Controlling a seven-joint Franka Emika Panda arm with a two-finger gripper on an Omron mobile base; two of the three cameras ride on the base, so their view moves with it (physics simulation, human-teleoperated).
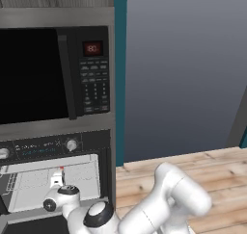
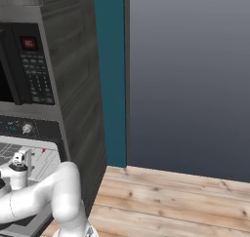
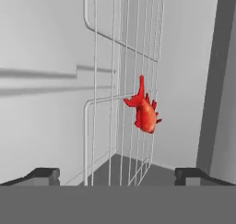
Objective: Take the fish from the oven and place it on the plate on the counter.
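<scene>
Red-orange fish (image 3: 146, 113) against a pale wire rack (image 3: 120, 80) inside the light grey oven (image 1: 53, 180). Black-fronted microwave (image 1: 53, 71) with a red display (image 1: 91, 48). Teal wall strip (image 2: 110, 75); blue-grey wall (image 2: 188, 80); light wooden plank floor (image 2: 171, 202); white arm (image 1: 159, 204) with dark joints.

Pincer (image 2: 20, 157) inside open oven (image 2: 36, 165)

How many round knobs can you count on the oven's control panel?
2: one knob near the panel's right end, another knob at the picture's left edge in the left base view. More may lie beyond that edge.
</scene>
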